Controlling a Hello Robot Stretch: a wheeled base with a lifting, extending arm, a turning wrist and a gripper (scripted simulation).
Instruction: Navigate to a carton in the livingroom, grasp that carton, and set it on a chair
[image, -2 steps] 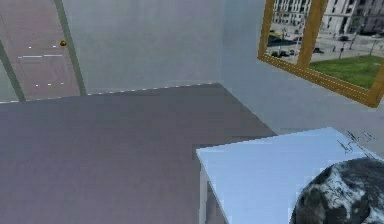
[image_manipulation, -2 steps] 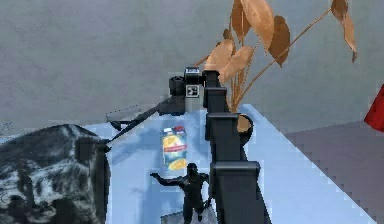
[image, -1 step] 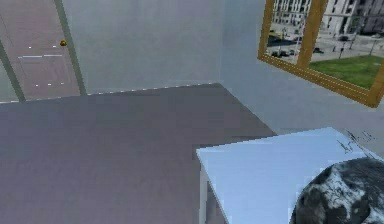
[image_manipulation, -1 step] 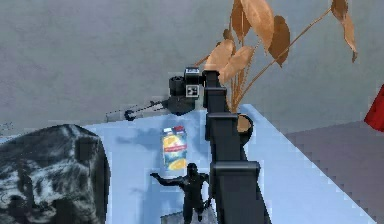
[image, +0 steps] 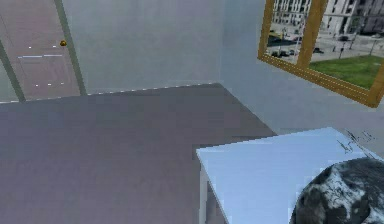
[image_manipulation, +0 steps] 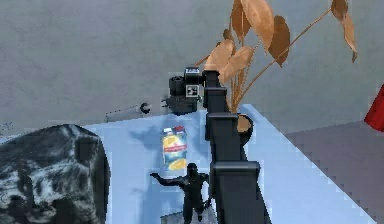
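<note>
A small pale container (image_manipulation: 175, 146) with yellow and orange marks stands on the light blue table (image_manipulation: 290, 175) in the arm side view. The dark arm bar (image_manipulation: 228, 150) rises over the table just right of it. At the bar's far end are the white marker squares (image_manipulation: 186, 92). My gripper (image_manipulation: 125, 110) reaches left from there, above and left of the container. Its thin fingers (image_manipulation: 135, 108) lie against bare wall at the table's far edge, and it holds nothing.
A black figurine (image_manipulation: 192, 190) stands in front of the container. A dark marbled rock (image_manipulation: 50, 175) (image: 345, 195) sits at one table end, a dry orange-leaved plant (image_manipulation: 250, 40) behind. The forward view shows open grey floor (image: 110, 150), a door (image: 40, 45) and a window (image: 325, 40).
</note>
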